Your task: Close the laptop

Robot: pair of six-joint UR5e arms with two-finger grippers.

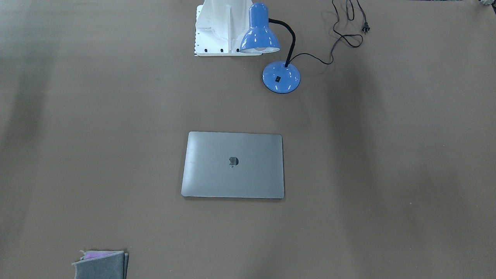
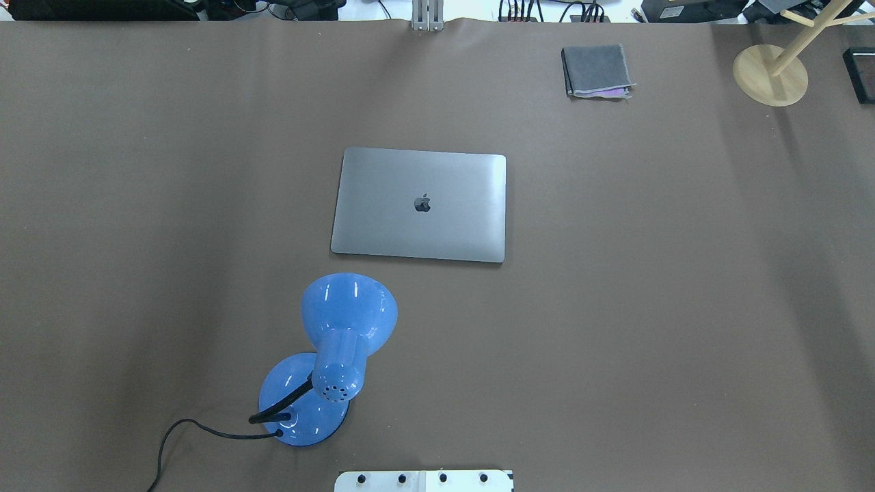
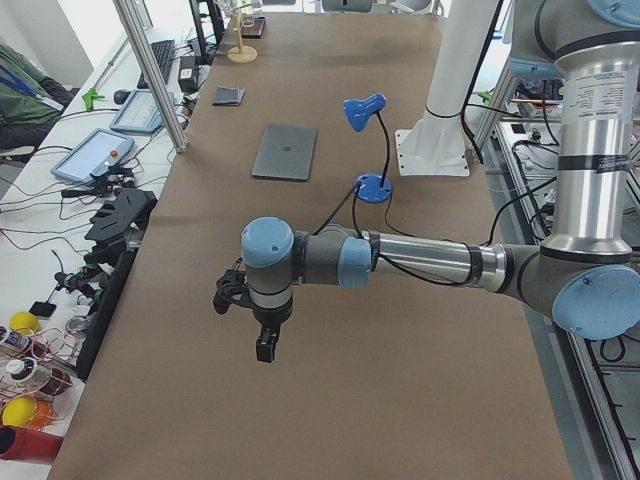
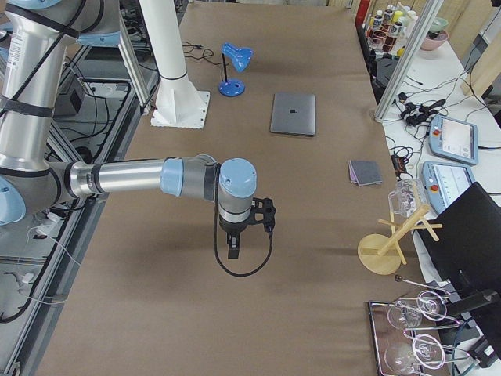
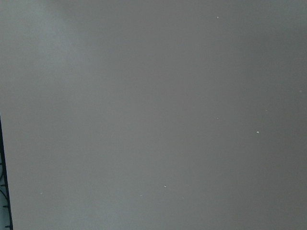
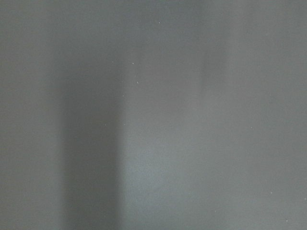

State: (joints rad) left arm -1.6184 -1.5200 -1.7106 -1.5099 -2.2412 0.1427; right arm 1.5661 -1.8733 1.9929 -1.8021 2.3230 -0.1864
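The space-grey laptop [image 2: 420, 203] lies flat on the brown table, lid down, the dark apple logo facing up. It also shows in the front view [image 1: 233, 164], the left side view [image 3: 285, 152] and the right side view [image 4: 293, 113]. My left gripper [image 3: 265, 348] hangs over the table's left end, far from the laptop. My right gripper [image 4: 232, 249] hangs over the right end, also far from it. Both show only in the side views, so I cannot tell whether they are open or shut. Both wrist views show only bare table.
A blue desk lamp [image 2: 328, 355] with a black cord stands between the laptop and the robot's base [image 2: 424, 480]. A folded grey cloth [image 2: 596, 70] lies at the far right. A wooden stand [image 2: 771, 72] is at the far right corner.
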